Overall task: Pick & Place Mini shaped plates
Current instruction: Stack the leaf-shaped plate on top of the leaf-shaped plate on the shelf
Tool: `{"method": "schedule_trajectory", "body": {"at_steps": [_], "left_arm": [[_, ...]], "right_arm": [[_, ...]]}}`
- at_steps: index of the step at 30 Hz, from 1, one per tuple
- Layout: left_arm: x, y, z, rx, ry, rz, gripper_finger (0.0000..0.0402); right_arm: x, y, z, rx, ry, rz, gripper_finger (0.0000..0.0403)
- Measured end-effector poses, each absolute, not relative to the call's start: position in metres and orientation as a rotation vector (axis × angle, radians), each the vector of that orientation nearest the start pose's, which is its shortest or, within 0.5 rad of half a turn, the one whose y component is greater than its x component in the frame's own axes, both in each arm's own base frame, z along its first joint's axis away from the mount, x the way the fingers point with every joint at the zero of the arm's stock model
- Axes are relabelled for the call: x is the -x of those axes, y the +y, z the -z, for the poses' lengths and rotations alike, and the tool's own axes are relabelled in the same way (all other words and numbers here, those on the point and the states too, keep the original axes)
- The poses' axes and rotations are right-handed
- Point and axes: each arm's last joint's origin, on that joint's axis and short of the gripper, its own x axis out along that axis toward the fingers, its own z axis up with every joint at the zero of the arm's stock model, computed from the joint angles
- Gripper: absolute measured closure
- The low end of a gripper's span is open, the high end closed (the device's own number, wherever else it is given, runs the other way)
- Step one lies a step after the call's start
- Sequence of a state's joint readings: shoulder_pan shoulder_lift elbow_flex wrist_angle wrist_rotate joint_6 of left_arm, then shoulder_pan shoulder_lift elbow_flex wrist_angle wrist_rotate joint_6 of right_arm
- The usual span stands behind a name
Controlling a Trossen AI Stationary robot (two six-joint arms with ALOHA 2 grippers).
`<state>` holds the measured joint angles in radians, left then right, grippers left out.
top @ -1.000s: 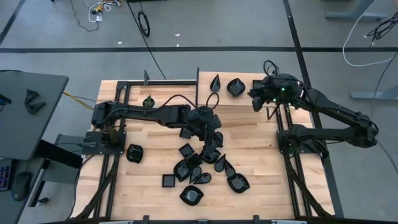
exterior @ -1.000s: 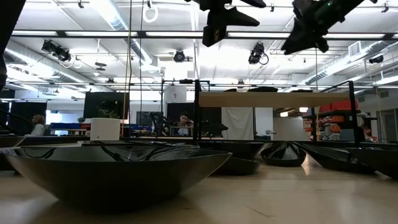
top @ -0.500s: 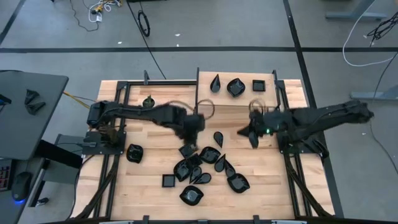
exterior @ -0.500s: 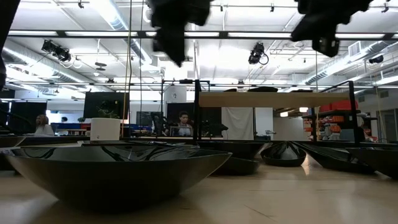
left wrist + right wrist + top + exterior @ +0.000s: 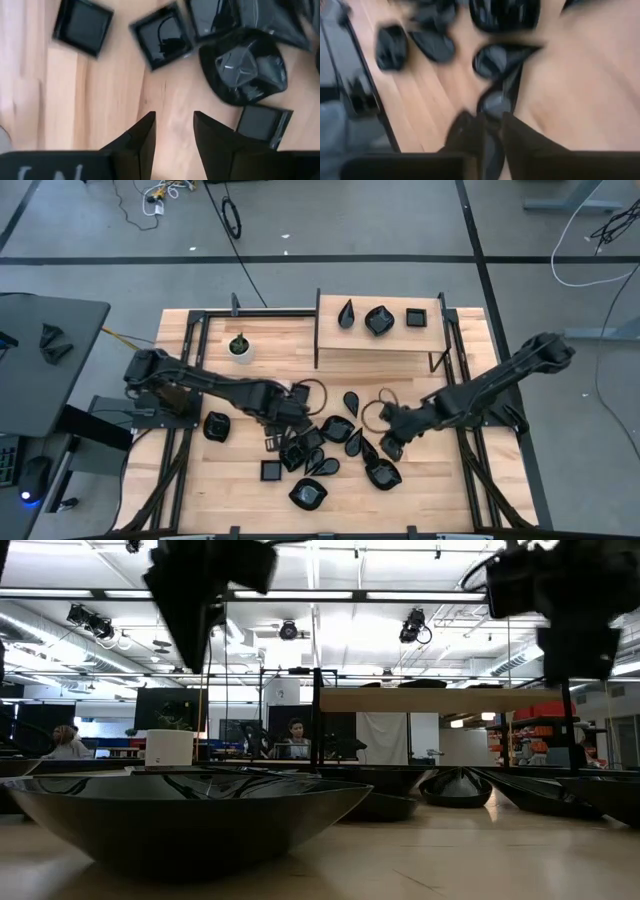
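Several glossy black mini shaped plates (image 5: 330, 450) lie in a loose pile on the wooden table's middle, toward its near edge. Three more sit on a raised wooden shelf (image 5: 395, 332) at the far side. My left gripper (image 5: 272, 432) points straight down over the pile's left edge. It is open over bare wood (image 5: 174, 120), with square plates (image 5: 162, 35) around it. My right gripper (image 5: 388, 448) slants down over the pile's right side. It is open above a teardrop plate (image 5: 492, 106). In the low view both grippers hang well above the plates.
A white pot with a green plant (image 5: 238, 346) stands at the far left. Single plates lie at the left (image 5: 216, 425) and near the front (image 5: 308, 494). Black frame rails run along both table sides (image 5: 175, 450). One plate fills the low view's foreground (image 5: 190, 815).
My right gripper has swung from the far shelf toward the table's near edge and down, ending over the pile's right side. My left gripper has gone toward the table's left and near edges, sunk a little, and tipped until it points straight down.
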<state>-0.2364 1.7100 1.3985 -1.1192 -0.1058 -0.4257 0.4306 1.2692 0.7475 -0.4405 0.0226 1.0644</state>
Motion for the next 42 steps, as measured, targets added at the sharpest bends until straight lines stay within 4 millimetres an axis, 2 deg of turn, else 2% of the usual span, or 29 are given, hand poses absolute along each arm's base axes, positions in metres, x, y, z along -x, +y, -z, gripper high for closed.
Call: {"method": "schedule_trajectory", "body": {"at_steps": [5, 9, 13, 20, 24, 32, 37, 42], "left_arm": [[-0.285, -0.070, -0.235, 0.175, 1.406, -0.233, 0.0264], [-0.265, -0.071, -0.223, 0.227, 1.420, -0.285, 0.0264], [-0.253, -0.075, -0.210, 0.283, 1.414, -0.320, 0.0264], [-0.251, -0.087, -0.200, 0.355, 1.362, -0.314, 0.0264], [-0.250, -0.091, -0.200, 0.366, 1.355, -0.315, 0.0264], [-0.251, -0.091, -0.200, 0.364, 1.347, -0.321, 0.0264], [-0.251, -0.091, -0.200, 0.364, 1.343, -0.321, 0.0264], [-0.251, -0.091, -0.200, 0.360, 1.336, -0.325, 0.0264]], "right_arm": [[-0.222, 0.112, -0.182, -0.666, 1.190, 0.069, 0.0269], [-0.226, 0.120, -0.166, -0.554, 1.262, -0.014, 0.0241], [-0.231, 0.124, -0.151, -0.440, 1.284, -0.067, 0.0239], [-0.238, 0.127, -0.136, -0.333, 1.282, -0.138, 0.0263], [-0.241, 0.129, -0.136, -0.331, 1.259, -0.169, 0.0295], [-0.241, 0.130, -0.138, -0.385, 1.270, -0.204, 0.0393], [-0.236, 0.131, -0.151, -0.499, 1.286, -0.216, 0.0394], [-0.224, 0.123, -0.187, -0.613, 1.199, -0.204, 0.0399]]}}
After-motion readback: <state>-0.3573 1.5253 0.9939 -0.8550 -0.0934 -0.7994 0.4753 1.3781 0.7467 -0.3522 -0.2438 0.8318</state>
